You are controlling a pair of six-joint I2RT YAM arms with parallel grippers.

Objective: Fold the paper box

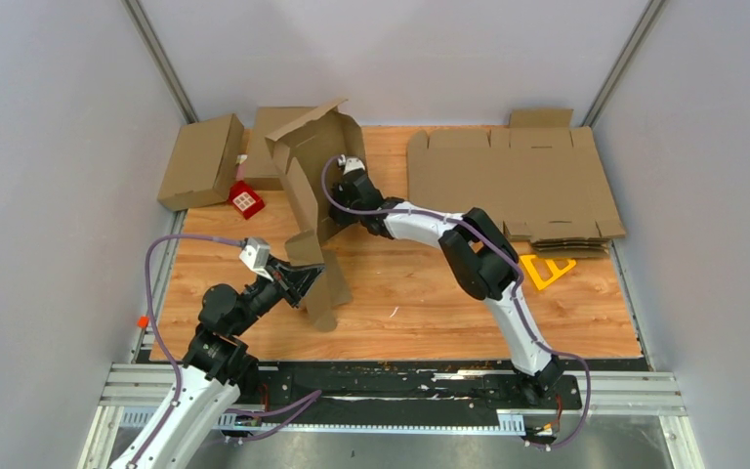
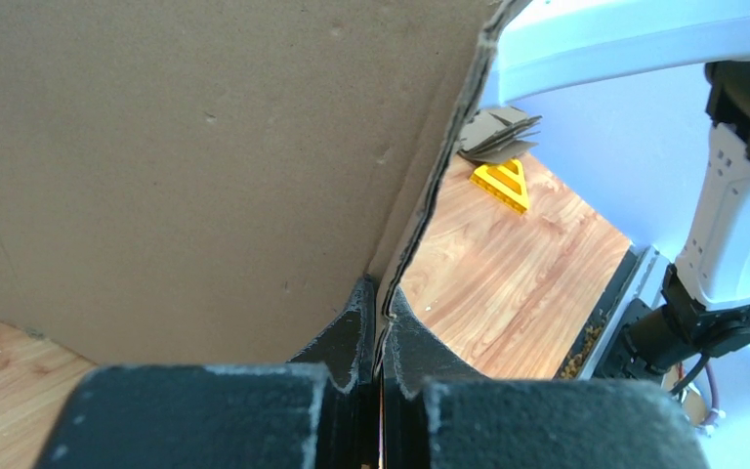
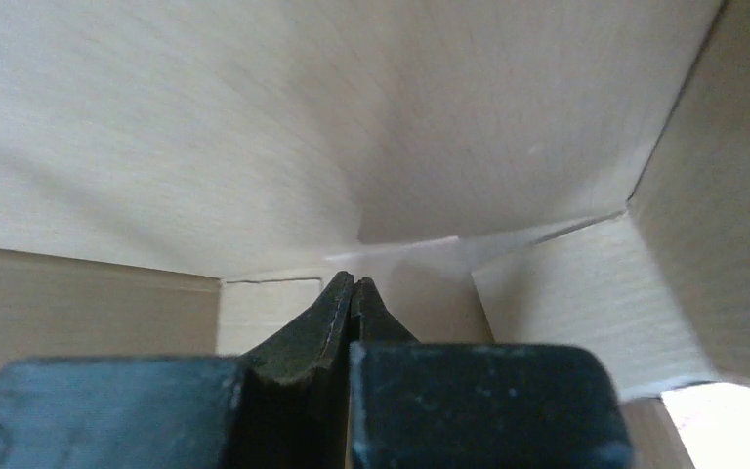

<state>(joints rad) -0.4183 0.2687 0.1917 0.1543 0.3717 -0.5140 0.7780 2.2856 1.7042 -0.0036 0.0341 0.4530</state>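
The paper box (image 1: 310,161) is a half-formed brown cardboard shell standing at the back left of the wooden table, its flaps sticking up and one long panel hanging toward the front. My left gripper (image 1: 299,284) is shut on the upper edge of that panel. In the left wrist view the cardboard edge (image 2: 420,225) runs down between the closed jaws of the left gripper (image 2: 382,305). My right gripper (image 1: 345,164) reaches into the box's open side. In the right wrist view the right gripper (image 3: 354,285) is shut on nothing, with the box's inner walls (image 3: 400,117) all around it.
A closed cardboard box (image 1: 200,161) lies at the back left with a red-and-white item (image 1: 246,200) beside it. A stack of flat cardboard blanks (image 1: 513,181) covers the back right. A yellow triangular piece (image 1: 545,269) lies just in front of it, also seen as a yellow piece (image 2: 501,183).
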